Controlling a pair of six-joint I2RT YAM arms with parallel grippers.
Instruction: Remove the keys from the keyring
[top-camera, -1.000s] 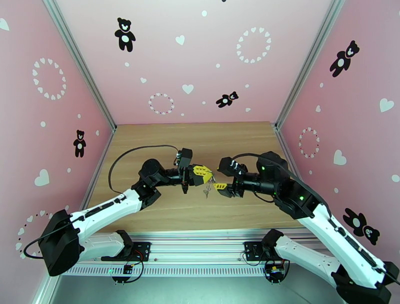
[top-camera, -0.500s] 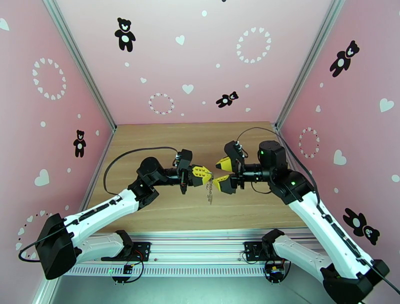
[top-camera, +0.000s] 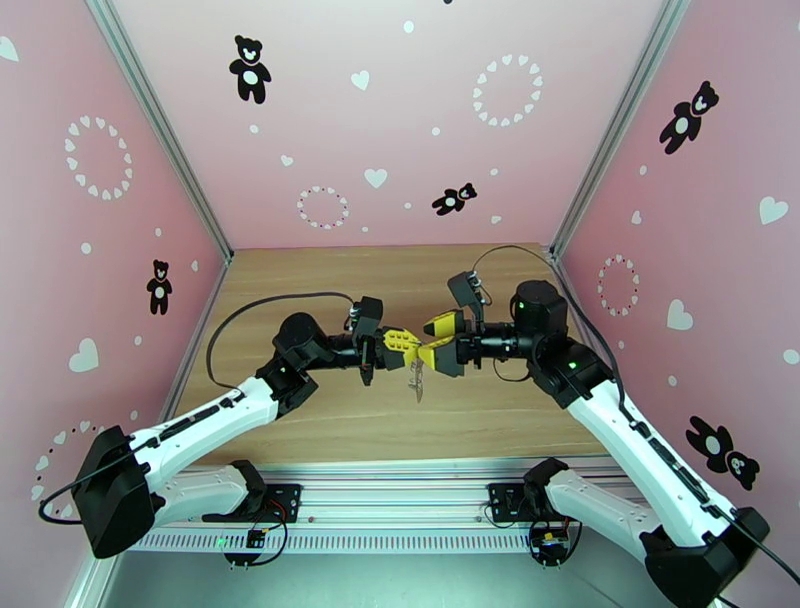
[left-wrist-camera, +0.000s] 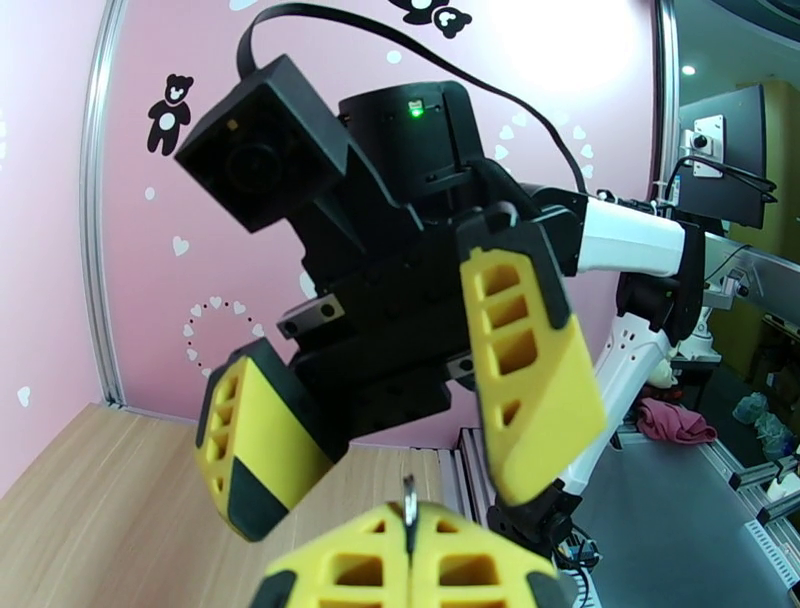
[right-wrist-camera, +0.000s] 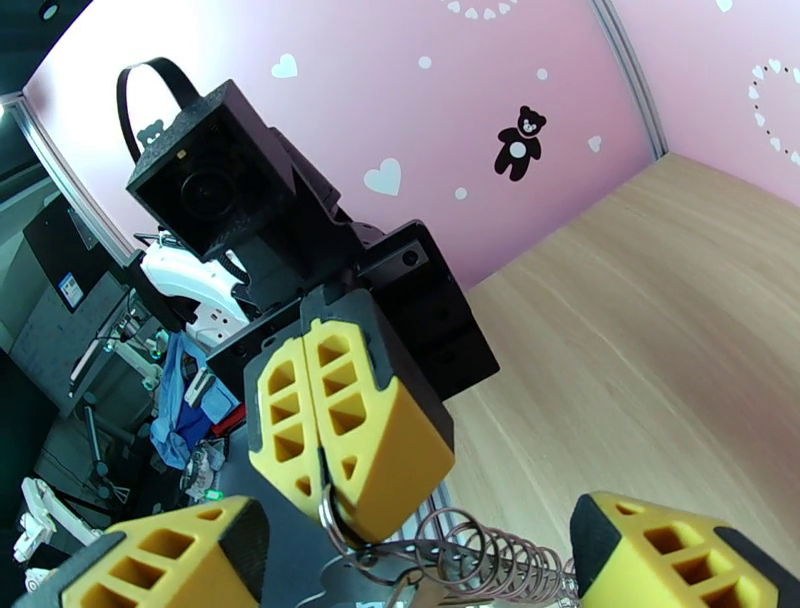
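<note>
Left gripper (top-camera: 411, 346) has its jaws together, clamped on the keyring (top-camera: 417, 377), which hangs just below that gripper's tips with a coiled spring (right-wrist-camera: 485, 560) attached, while the right gripper (top-camera: 428, 341) holds its jaws apart, straddling those tips.

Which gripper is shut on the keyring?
The left gripper: its jaws are pressed together on the keyring, while the right gripper stands wide open facing it.

Keyring: thin dark metal keyring loop (right-wrist-camera: 324, 526), pinched in the closed left gripper (right-wrist-camera: 336, 500) above mid-table, with a wire coil attached.
Keys: tiny dark grey metal keys (top-camera: 416, 381), dangling beneath, indistinct.
</note>
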